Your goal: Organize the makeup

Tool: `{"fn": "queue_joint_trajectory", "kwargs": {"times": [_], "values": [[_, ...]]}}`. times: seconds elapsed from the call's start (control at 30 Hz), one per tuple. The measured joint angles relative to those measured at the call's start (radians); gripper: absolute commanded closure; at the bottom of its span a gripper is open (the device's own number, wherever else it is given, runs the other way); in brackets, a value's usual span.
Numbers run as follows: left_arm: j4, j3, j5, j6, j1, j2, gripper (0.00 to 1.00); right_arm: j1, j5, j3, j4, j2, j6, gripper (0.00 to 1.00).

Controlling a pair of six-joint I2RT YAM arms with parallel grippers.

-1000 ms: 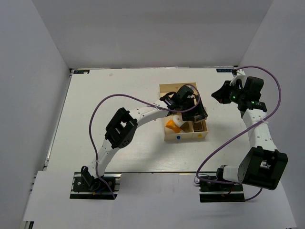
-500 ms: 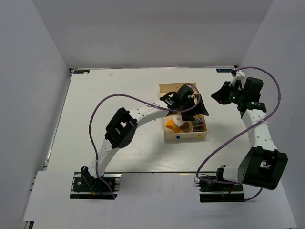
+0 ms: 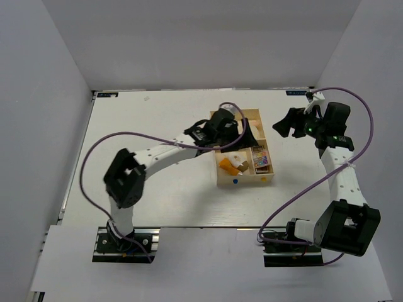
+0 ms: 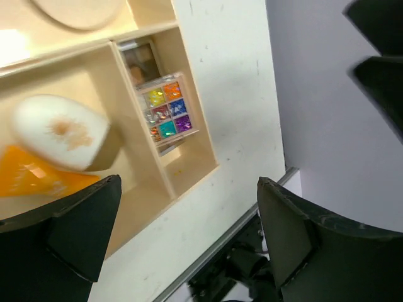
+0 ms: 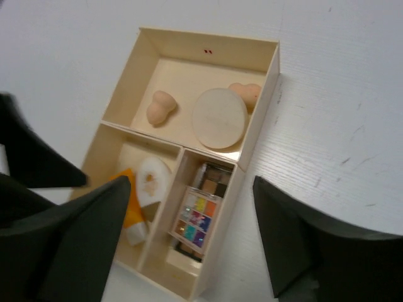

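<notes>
In the cream box (image 5: 272,82) on the desk (image 3: 157,201), two peach sponges (image 5: 161,107) and a cream disc (image 5: 219,117) fill the far compartment. The orange tube (image 5: 129,214) and white egg (image 5: 151,179) lie near left, the colourful palette (image 5: 196,219) atop a brown palette (image 5: 215,178) near right. The left gripper (image 4: 189,182), wide open and empty, has drawn back farther, uncovering that colourful palette. The right gripper (image 3: 284,124), also open and empty, hovers right of the box.

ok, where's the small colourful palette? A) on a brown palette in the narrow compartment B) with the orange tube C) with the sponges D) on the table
A: the right wrist view shows the colourful palette lying on a brown palette in the narrow compartment of the box.
</notes>
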Motion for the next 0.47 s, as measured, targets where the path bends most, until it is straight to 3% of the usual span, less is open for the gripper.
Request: {"fn": "queue_joint_trajectory", "kwargs": {"times": [0.27,0.47], "values": [[0.024,-0.375,-0.176,0.1,0.076,-0.443,0.02,0.0,0.047,0.003,-0.034,0.001,-0.022,0.11],[0.006,-0.53,-0.266,0.183,0.097,-0.658,0.02,0.0,0.111,0.013,-0.06,0.016,-0.019,0.11]]}}
